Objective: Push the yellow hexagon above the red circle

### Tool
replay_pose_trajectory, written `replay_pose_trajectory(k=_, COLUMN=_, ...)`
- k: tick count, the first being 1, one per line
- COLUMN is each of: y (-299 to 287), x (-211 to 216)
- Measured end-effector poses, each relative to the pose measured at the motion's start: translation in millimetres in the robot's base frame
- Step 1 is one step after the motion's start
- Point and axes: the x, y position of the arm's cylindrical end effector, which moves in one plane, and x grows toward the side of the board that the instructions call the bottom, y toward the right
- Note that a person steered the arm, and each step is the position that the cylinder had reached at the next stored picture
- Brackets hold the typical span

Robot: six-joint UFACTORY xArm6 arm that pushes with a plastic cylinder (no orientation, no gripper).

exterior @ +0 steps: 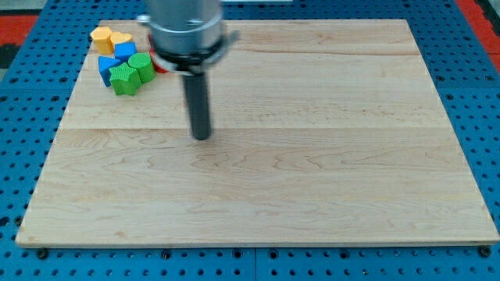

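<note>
At board's top-left: yellow hexagon [101, 36] sat in the block cluster.
Red circle [160, 65]: mostly hidden behind the arm.
Tip: my tip [201, 137] stood well apart, touching nothing; no gripper fitted.
Progress: push looked unstarted.

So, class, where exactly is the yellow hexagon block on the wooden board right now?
The yellow hexagon block sits near the top-left corner of the wooden board, at the left end of the block cluster, touching a second yellow block and just above the blue blocks.

A single camera is looking down at a slant from the near edge, taking in the whole wooden board [312, 195] from moderate distance.
</note>
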Motion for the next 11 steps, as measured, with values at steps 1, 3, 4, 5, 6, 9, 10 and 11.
replay_pose_trajectory(k=1, y=-91.2, x=-4.4)
replay_pose_trajectory(k=3, y=-199.8, x=-16.6)
replay_pose_trajectory(k=4, y=-200.0, x=-27.9)
replay_pose_trajectory(k=5, y=-199.2, x=-98.3)
replay_pose_trajectory(k=6, y=-199.2, x=-166.6)
replay_pose_trajectory(k=9, y=-156.5, x=-215.1)
replay_pose_trajectory(k=10, y=-136.9, x=-207.3)
replay_pose_trajectory(k=11, y=-124.7, x=-205.1)
